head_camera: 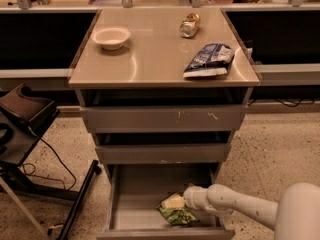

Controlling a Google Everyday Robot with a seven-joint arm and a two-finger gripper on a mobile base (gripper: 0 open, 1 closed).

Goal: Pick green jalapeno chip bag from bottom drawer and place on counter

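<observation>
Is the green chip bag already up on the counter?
No, the green chip bag lies in the open bottom drawer, with the tool right at it.
</observation>
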